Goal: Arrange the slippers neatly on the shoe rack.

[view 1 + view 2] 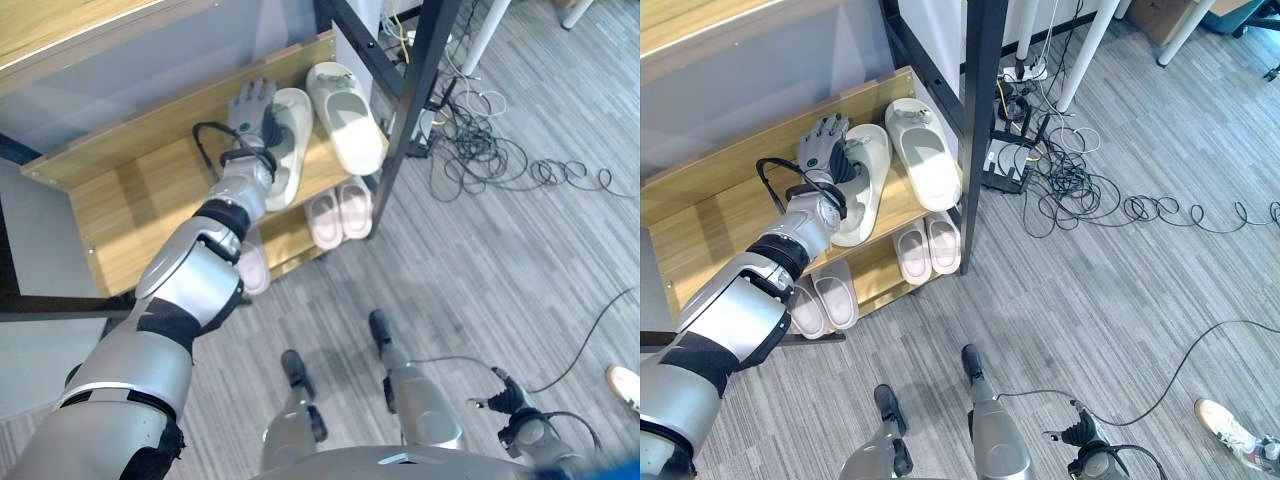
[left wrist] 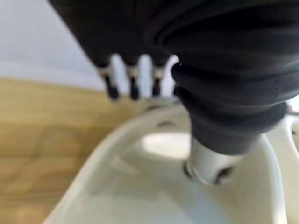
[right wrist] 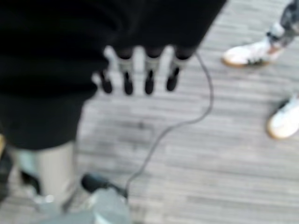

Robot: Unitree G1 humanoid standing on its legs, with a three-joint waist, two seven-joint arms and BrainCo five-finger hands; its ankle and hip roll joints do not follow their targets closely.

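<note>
Two white slippers lie side by side on the wooden rack's upper shelf point(image 1: 130, 180). The left white slipper point(image 1: 292, 140) has my left hand point(image 1: 250, 108) resting at its left edge, fingers point(image 2: 133, 79) straight and pointing to the back wall, thumb point(image 2: 205, 163) over the slipper's inside point(image 2: 154, 196). The right white slipper point(image 1: 345, 115) lies free beside it. On the lower shelf sit a pink pair point(image 1: 340, 210) and a second pale pink pair point(image 1: 825, 300). My right hand point(image 1: 510, 400) hangs low by my side over the floor, fingers point(image 3: 149, 74) straight and holding nothing.
A black metal post point(image 1: 420, 90) stands at the rack's right end. Tangled cables point(image 1: 500, 150) lie on the grey plank floor beyond it. A person's white shoes point(image 3: 247, 51) stand near my right hand, one shoe point(image 1: 625, 385) at the right edge.
</note>
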